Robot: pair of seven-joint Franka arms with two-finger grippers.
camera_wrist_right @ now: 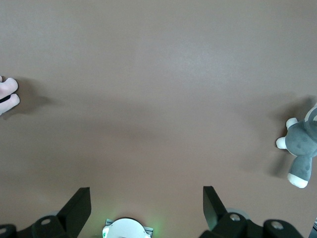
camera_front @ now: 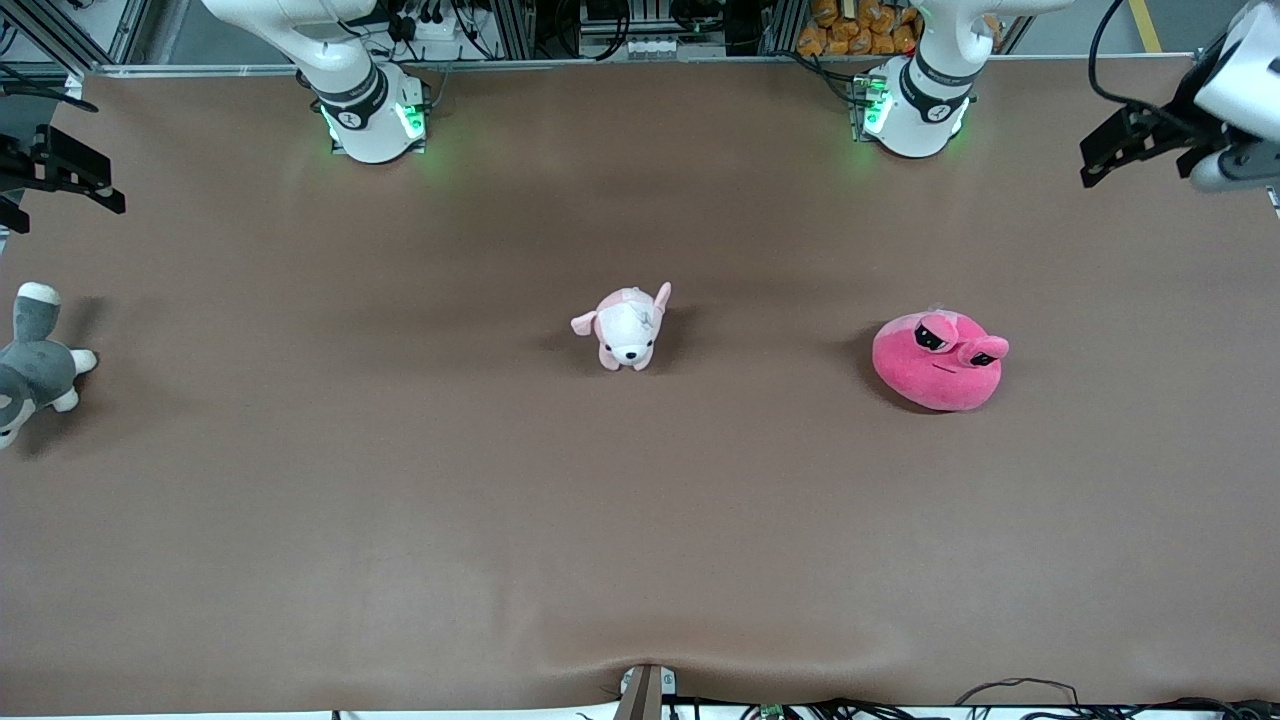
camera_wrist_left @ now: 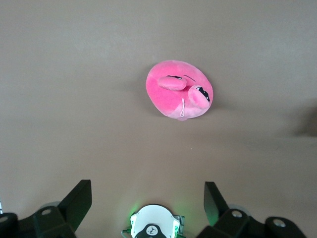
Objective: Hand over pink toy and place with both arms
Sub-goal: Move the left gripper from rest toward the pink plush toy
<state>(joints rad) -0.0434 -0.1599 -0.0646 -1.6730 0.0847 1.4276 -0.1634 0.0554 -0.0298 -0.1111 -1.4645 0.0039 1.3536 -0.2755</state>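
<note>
Pink toy [camera_front: 938, 362] sitting on tabletop [camera_front: 400, 500] toward left arm's end, beside pale pink-and-white puppy [camera_front: 626, 328]. Looks soft, light, squishy; best pinched across the round body. Left claw [camera_wrist_left: 147, 201] and right claw [camera_wrist_right: 146, 201] both spread wide, empty, raised over their own table ends.

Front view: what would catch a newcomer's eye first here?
The pink toy stands out, sitting on the brown table toward the left arm's end. A pale pink-and-white puppy sits mid-table, and a grey-and-white plush lies at the right arm's end. The left gripper and right gripper both wait with open fingers, up at the table's ends.
</note>
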